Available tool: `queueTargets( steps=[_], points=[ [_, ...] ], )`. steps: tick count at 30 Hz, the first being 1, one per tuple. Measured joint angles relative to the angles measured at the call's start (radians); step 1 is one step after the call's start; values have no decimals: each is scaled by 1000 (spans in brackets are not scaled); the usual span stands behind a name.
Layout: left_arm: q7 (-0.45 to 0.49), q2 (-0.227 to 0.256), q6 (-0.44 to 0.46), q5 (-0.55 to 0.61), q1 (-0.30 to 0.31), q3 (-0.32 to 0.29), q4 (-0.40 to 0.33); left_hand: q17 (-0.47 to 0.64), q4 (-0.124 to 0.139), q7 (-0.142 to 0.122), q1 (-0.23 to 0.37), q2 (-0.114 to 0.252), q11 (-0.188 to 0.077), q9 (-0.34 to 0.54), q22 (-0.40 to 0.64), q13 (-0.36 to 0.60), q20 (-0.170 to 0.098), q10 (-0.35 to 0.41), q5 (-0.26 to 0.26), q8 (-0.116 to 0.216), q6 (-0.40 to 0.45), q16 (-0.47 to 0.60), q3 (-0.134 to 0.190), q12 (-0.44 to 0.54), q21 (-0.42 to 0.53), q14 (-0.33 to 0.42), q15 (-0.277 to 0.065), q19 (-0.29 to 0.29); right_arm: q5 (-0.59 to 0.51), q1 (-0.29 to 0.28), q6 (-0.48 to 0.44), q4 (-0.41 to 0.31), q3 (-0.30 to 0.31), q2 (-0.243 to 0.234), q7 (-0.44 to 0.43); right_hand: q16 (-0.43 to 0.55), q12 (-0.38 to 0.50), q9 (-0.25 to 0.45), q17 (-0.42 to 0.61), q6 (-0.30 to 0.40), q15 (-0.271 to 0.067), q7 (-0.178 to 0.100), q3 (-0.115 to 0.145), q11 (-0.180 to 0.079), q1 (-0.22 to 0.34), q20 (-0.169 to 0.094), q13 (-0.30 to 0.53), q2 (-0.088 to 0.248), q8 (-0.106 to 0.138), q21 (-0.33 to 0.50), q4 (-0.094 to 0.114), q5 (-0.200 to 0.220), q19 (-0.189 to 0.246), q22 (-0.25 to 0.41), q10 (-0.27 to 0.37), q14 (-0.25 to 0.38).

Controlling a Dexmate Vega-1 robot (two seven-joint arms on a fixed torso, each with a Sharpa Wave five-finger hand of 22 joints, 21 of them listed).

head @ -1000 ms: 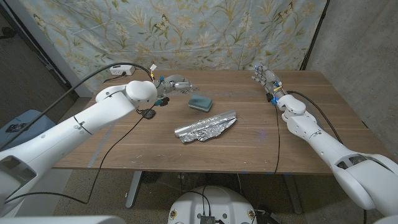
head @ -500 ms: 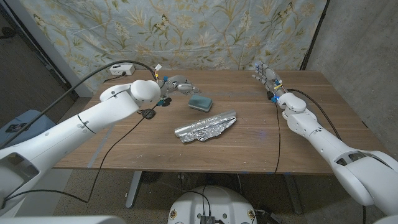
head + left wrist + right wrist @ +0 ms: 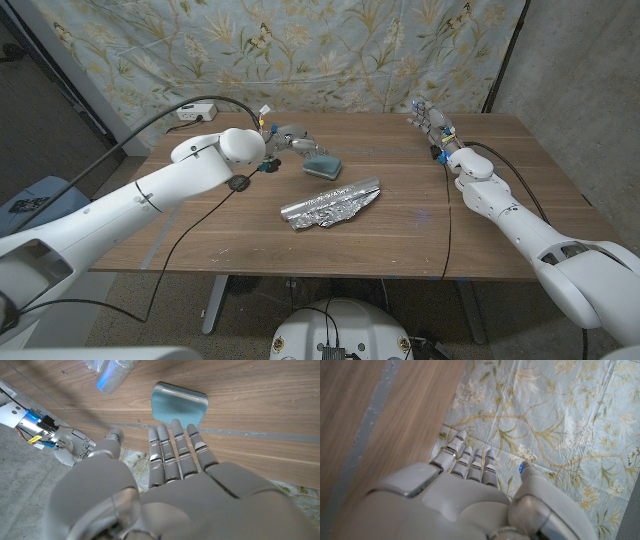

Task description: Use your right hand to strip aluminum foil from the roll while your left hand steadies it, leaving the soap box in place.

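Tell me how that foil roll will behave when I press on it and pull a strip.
The foil roll looks crumpled and flattened, so it probably won't roll away. Its wrinkled surface suggests thin, light material that would likely dent under pressure and may slide on the smooth wooden table unless pinned. The loose edges could tear unevenly when pulled.

left hand point(image 3: 290, 137) nearer soap box point(image 3: 322, 164), fingers point(image 3: 175, 452) extended

Wooden bench point(image 3: 400, 235) is carrying the crumpled foil roll point(image 3: 331, 206) near its middle and a teal soap box point(image 3: 322, 164) lying just behind it, apart.
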Motion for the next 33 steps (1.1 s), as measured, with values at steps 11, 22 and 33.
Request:
queueTargets(
  steps=[11,22,33],
  points=[
    [-16,-16,28,34,-22,35,12,-43,13,-8,-6,-6,-16,-37,5,-50,-19,138,21,0,78,4,4,-7,25,80,-41,33,-2,7,4,15,0,7,-4,0,0,0,-5,0,0,0,0,0,0,0,0,0,0,0,0,0,0,0,0,0],
    [-30,-43,39,64,-53,73,36,-65,15,-10,-12,-12,-25,-61,5,-94,-27,185,29,0,103,-1,19,-37,36,105,-52,52,-3,12,14,28,0,14,-8,0,0,0,-5,0,5,0,0,0,0,0,0,0,0,0,0,-4,0,0,0,-5],
    [-64,-73,68,95,-96,120,54,-69,13,-5,-12,-12,-14,-73,9,-116,-13,196,33,-12,98,-9,20,-56,40,119,-38,59,-3,14,19,36,3,17,-13,0,0,0,-5,0,5,0,0,0,0,0,0,0,0,0,0,-4,0,0,0,-5]
  ],
)
